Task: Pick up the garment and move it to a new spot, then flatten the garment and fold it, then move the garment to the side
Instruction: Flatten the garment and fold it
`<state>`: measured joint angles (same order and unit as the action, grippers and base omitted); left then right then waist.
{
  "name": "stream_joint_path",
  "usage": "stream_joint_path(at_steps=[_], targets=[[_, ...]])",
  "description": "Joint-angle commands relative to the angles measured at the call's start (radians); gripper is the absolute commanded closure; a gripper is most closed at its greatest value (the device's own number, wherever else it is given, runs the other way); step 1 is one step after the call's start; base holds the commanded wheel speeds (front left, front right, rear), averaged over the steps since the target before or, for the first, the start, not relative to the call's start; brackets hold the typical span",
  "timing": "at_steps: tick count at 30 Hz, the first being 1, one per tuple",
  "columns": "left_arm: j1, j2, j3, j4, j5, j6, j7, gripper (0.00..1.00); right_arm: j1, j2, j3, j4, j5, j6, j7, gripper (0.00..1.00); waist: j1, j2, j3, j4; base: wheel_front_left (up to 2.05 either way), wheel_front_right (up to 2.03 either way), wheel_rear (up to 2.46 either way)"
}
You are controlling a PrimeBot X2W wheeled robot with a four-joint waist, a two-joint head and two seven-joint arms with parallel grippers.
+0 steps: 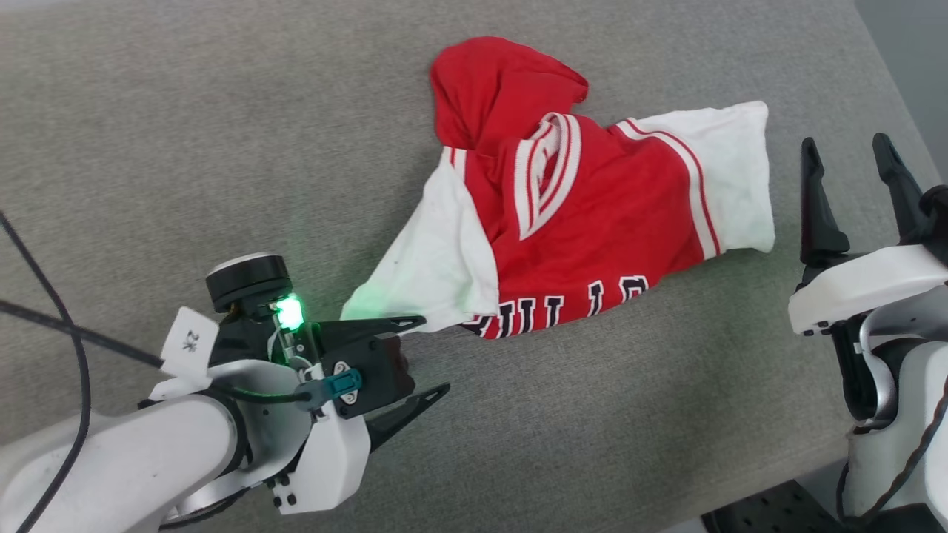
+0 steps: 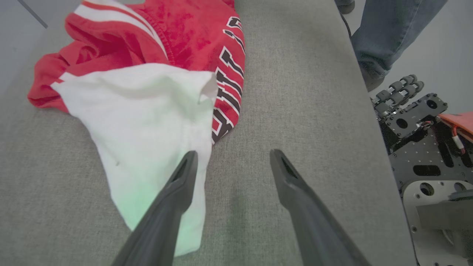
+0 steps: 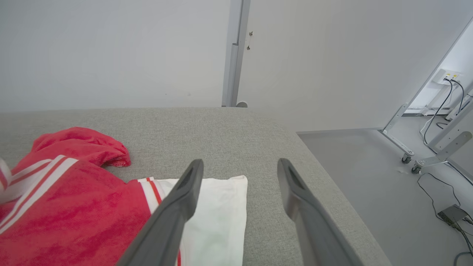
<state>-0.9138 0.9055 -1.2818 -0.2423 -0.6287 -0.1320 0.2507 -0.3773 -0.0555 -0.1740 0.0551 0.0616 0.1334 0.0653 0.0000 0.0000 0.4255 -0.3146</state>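
Crumpled red thin-fabric T-shirt with white sleeves lies on grey cloth-covered table. Left gripper spread at 1 sleeve, possibly touching. Right gripper spread just beside the other sleeve. Risk: pinching 1 layer only, so the T-shirt drags bunched.

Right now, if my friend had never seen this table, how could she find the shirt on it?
Look at the big grey cloth-covered table. Crumpled near its middle, between the left gripper and the right gripper, lies a T-shirt. It is bright red with white sleeves, striped trim and dark block letters, unlike the dark-fingered grippers beside it.
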Motion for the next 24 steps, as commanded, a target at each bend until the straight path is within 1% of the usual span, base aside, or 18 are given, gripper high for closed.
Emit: stream_joint_path(at_steps=[1, 8, 15, 23, 24], targets=[[0.01, 0.002, 0.002, 0.002, 0.011, 0.003, -0.01, 0.0, 0.007, 0.005, 0.002, 0.003, 0.004, -0.005, -0.007, 0.0, 0.0, 0.0, 0.005, -0.008, 0.0, 0.0, 0.0], [-0.011, 0.012, 0.002, 0.034, 0.064, 0.003, -0.047, 0.0, 0.002, 0.005, 0.03, 0.015, 0.025, -0.005, -0.008, 0.0, 0.0, 0.0, 0.014, -0.016, 0.0, 0.0, 0.0], [-0.036, 0.014, 0.002, 0.09, 0.117, 0.003, -0.113, 0.0, -0.009, 0.005, 0.064, 0.03, 0.035, -0.005, -0.005, 0.0, 0.0, 0.0, 0.023, -0.016, 0.0, 0.0, 0.0], [-0.064, -0.008, 0.001, 0.149, 0.131, 0.003, -0.186, 0.0, -0.014, 0.005, 0.089, 0.043, 0.039, -0.005, -0.003, 0.0, 0.0, 0.0, 0.022, -0.011, 0.0, 0.0, 0.0], [-0.067, -0.01, 0.001, 0.158, 0.131, 0.003, -0.193, 0.02, -0.014, 0.004, 0.091, 0.045, 0.039, -0.005, -0.003, 0.0, 0.0, 0.0, 0.021, -0.01, 0.0, 0.0, 0.0]])
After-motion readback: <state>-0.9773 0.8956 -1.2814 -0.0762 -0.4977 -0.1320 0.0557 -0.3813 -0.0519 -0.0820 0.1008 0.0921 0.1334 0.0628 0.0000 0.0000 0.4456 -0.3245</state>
